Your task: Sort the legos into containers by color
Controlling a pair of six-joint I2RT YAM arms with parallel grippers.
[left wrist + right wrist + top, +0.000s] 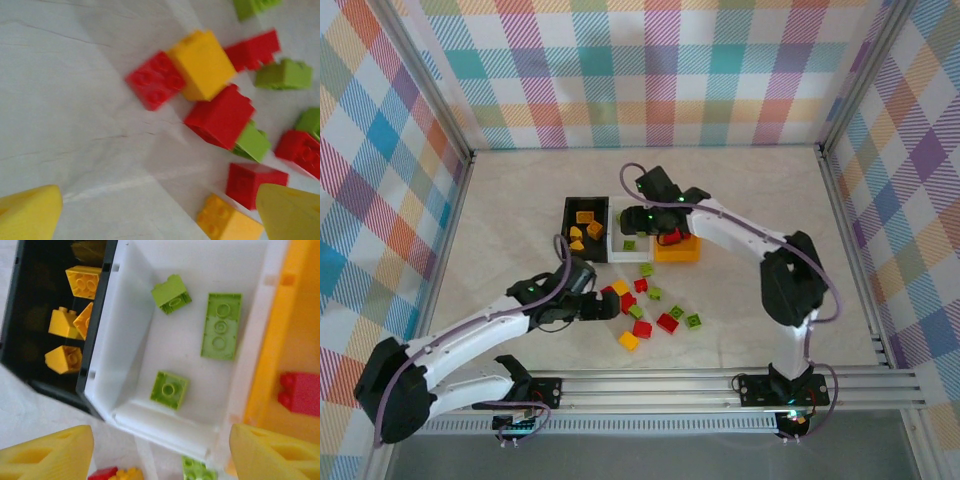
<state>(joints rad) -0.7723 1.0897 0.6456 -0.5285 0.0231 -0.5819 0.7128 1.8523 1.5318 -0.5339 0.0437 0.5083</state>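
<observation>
Green bricks [220, 326] in the white bin [125, 345]; right tool [161, 440] wide, empty. Left tool [157, 200] wide too, I'd centre it over one red brick [252, 182].

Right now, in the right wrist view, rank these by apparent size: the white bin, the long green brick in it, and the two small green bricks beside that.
1. white bin
2. long green brick
3. upper small green brick and lower small green brick: they look about alike, so I won't rank one over the other.

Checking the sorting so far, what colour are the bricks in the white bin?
Lime green, all three bricks in the white bin; clearest in the right wrist view.
</observation>
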